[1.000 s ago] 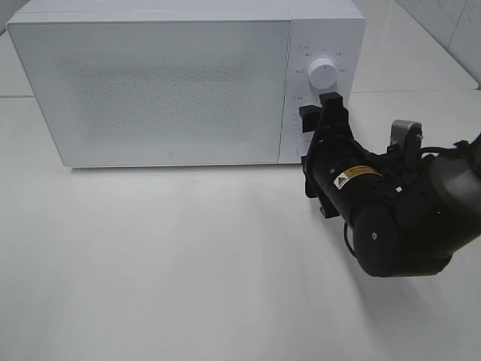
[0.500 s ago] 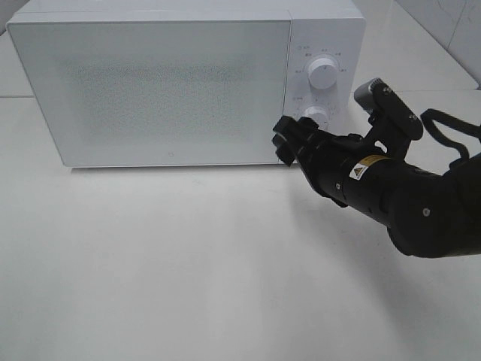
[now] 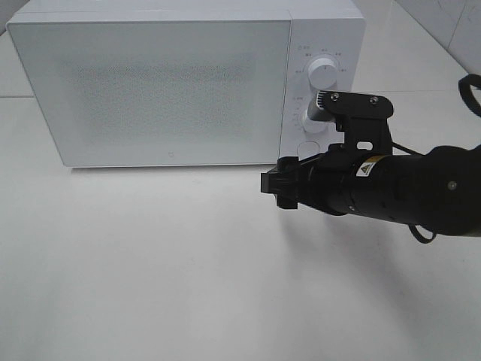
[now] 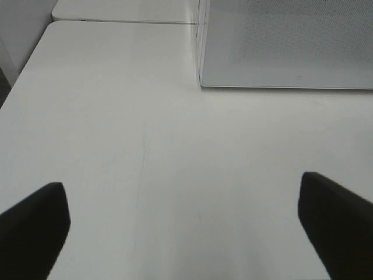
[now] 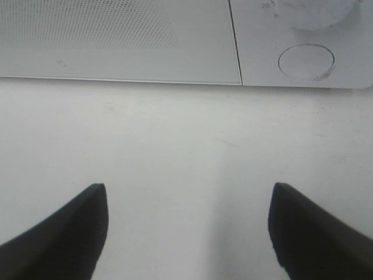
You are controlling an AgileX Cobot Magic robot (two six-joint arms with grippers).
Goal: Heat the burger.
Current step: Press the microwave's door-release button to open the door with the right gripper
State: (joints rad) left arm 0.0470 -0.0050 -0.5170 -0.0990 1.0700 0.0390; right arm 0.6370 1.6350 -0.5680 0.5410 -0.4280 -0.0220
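The burger is out of view. A white microwave [image 3: 165, 83] stands at the back of the table with its door shut; its speckled window shows nothing inside. My right gripper [image 3: 270, 183] hangs low in front of the microwave's lower right corner, pointing left. In the right wrist view the right gripper [image 5: 186, 233] is open, with only bare table between its fingers, facing the door's bottom edge [image 5: 116, 35]. My left gripper [image 4: 186, 233] is open and empty over the table, with the microwave's [image 4: 285, 41] left corner ahead of it.
The control panel carries an upper knob [image 3: 323, 71], a lower knob [image 3: 313, 117] partly behind my right wrist, and a round button [image 5: 306, 61]. The white table [image 3: 150, 263] stretches in front of the microwave. Its left edge [image 4: 26, 64] shows in the left wrist view.
My right arm has swung away from the control panel, down and to the left, and turned to point left. The microwave door stays shut.
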